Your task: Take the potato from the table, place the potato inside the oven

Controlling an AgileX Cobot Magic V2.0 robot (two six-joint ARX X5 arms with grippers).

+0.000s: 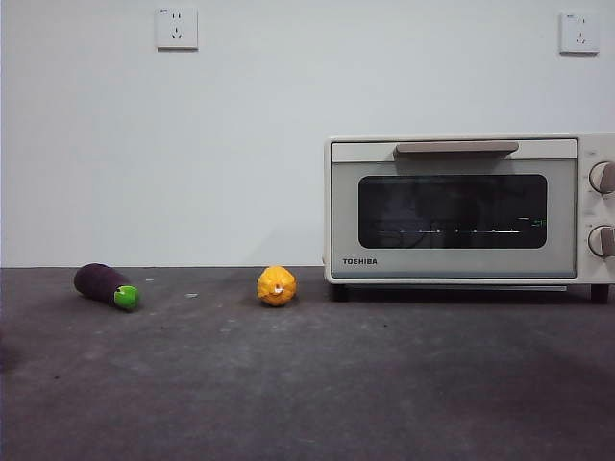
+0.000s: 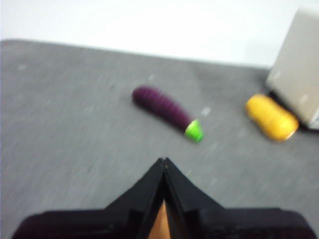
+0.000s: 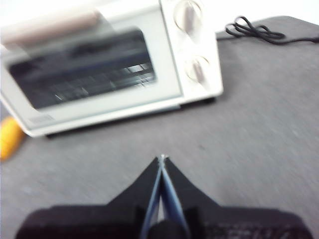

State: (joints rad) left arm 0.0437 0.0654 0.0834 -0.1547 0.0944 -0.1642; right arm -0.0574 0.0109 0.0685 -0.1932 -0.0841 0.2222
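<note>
The potato is partly in view at the bottom of the left wrist view, behind the fingers. The oven [image 1: 461, 206] stands at the right of the table [image 1: 307, 384] with its dark glass door closed; the right wrist view shows the oven [image 3: 109, 69] too, blurred. My left gripper [image 2: 163, 160] hangs shut above the table, short of the eggplant, with nothing between its jaws. My right gripper [image 3: 162, 158] is shut as well, over the table in front of the oven's knob side. Neither arm shows in the front view.
A purple eggplant [image 1: 106, 285] [image 2: 167, 112] with a green tip lies at the left. A bright yellow-orange ball [image 1: 277, 285] [image 2: 271, 118] [image 3: 9, 137] sits just left of the oven. A black cable [image 3: 254, 30] lies coiled behind the oven's right side.
</note>
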